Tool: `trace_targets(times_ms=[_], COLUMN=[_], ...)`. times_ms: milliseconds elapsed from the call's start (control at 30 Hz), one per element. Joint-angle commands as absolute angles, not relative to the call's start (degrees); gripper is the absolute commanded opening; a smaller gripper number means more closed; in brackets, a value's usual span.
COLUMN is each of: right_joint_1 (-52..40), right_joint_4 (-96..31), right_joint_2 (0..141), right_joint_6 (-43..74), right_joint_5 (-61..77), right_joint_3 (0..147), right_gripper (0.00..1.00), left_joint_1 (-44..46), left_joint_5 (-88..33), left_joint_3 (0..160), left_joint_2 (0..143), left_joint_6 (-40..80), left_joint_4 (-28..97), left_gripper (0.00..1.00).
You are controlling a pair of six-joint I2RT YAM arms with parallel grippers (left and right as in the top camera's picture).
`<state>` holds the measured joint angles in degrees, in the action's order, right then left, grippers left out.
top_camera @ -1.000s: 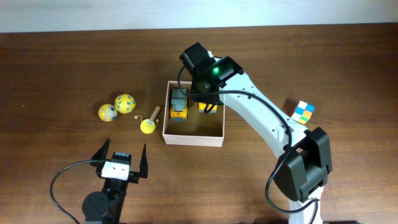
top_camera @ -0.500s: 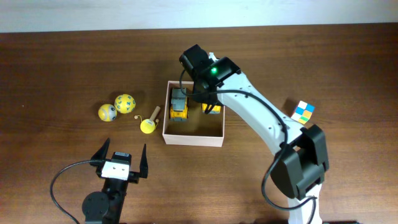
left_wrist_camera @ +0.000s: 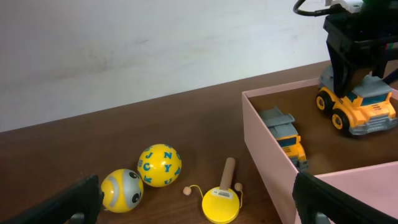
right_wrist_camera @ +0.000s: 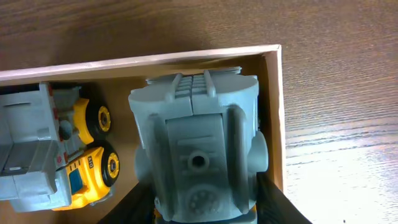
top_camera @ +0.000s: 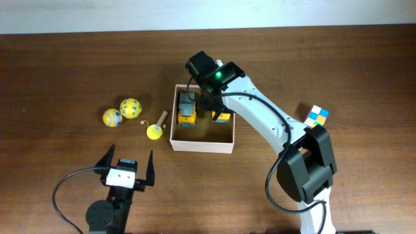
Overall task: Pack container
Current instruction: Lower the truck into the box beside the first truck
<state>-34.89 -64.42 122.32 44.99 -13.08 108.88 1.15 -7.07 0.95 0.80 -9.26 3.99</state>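
One parked truck [top_camera: 187,110] overhead inside the container [top_camera: 201,144], mid-surface. Right hand [top_camera: 218,109] clamped on the held truck [top_camera: 222,117], now slightly farther from the far wall than a second ago. Left hand [top_camera: 130,155] spread wide, empty. Left wrist: container cut off rightward. Right wrist: fingertips [right_wrist_camera: 277,205] mostly hidden behind the grey cab.

Robot lab (arms [top_camera: 260,120] at table [top_camera: 58,58]).

Grey-backed toy truck [right_wrist_camera: 198,155] at the container's [right_wrist_camera: 186,57] far right corner.
Dark fingers [right_wrist_camera: 277,202] flank its sides; a second yellow-and-grey truck [right_wrist_camera: 62,149] lies inside at left, brown worktop [right_wrist_camera: 336,93] beyond the pale rim.
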Motion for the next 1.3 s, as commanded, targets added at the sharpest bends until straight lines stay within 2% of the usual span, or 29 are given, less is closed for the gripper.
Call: trace_targets(times_ms=[0, 967, 1067, 1100, 1267], right_joint_1=[-35.22, -35.14, -35.14, -35.14, -35.14], right_joint_4=[-64.27, -64.03, -64.03, -64.03, -64.03], right_joint_2=[122.76, 124.20, 124.20, 124.20, 124.20], right_joint_6=[45.52, 45.52, 45.52, 45.52, 45.52], right_joint_5=[-15.42, -15.94, -15.94, -15.94, -15.94], right_joint_3=[109.89, 109.82, 109.82, 109.82, 109.82], right_gripper=[0.38, 0.38, 0.39, 0.43, 0.45], left_joint_1=[0.95, 0.95, 0.95, 0.95, 0.95], left_joint_5=[-6.85, -6.85, -6.85, -6.85, -6.85], left_joint_3=[0.51, 0.51, 0.51, 0.51, 0.51], left_joint_2=[0.45, 0.45, 0.45, 0.45, 0.45], left_joint_6=[-9.98, -9.98, -9.98, -9.98, -9.98], left_joint_4=[3.90, 3.90, 3.90, 3.90, 3.90], left_gripper=[0.99, 0.99, 0.99, 0.99, 0.99])
